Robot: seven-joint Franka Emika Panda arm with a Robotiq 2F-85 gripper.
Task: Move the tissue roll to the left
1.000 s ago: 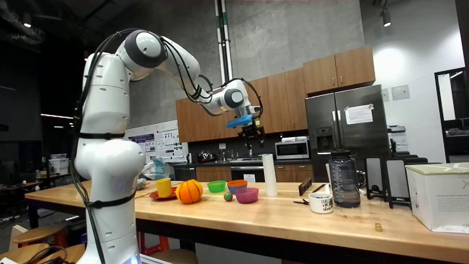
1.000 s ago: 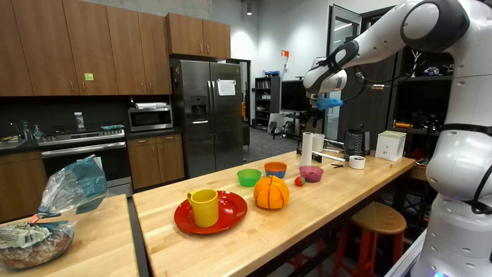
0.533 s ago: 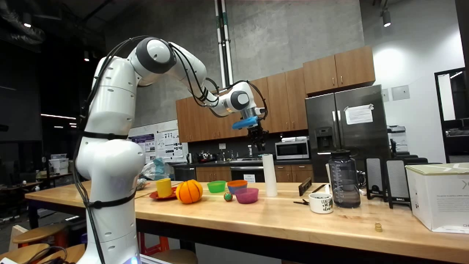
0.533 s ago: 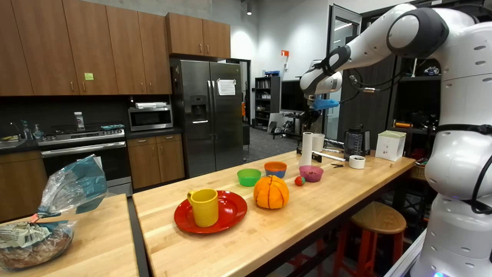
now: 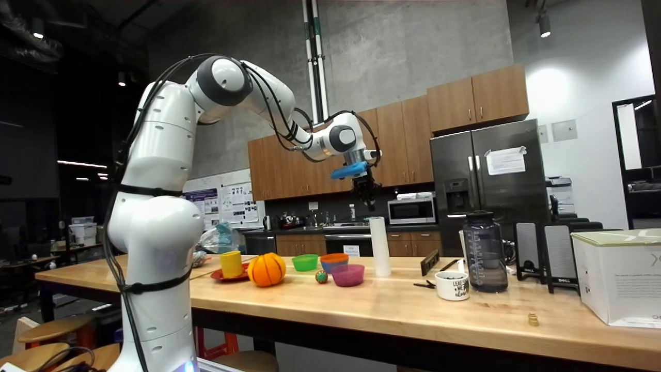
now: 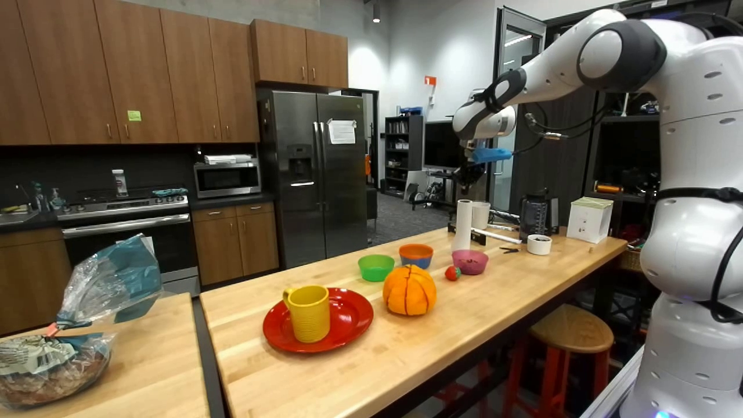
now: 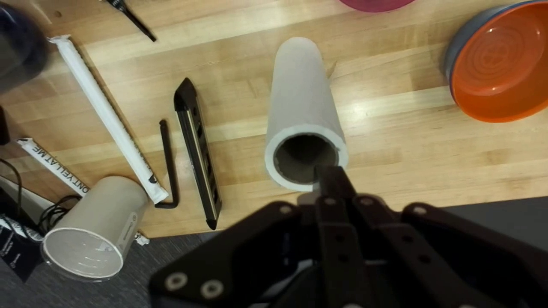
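The tissue roll is a tall white tube standing upright on the wooden table, its hollow core facing the wrist camera. It also shows in both exterior views, roll and roll. My gripper points down with its fingers together and nothing between them. In the wrist view the tips overlap the near rim of the roll's opening. Seen from outside, the gripper hangs just above the roll's top end, with a small gap visible.
Beside the roll stand a pink bowl, an orange bowl and a green bowl. On the opposite side lie a black bar-like tool, a hex key and a pale cup. A dark bottle is farther along.
My gripper's fingers have closed from a spread stance. The arm has reached forward, bringing the gripper over the roll. The roll has not moved.
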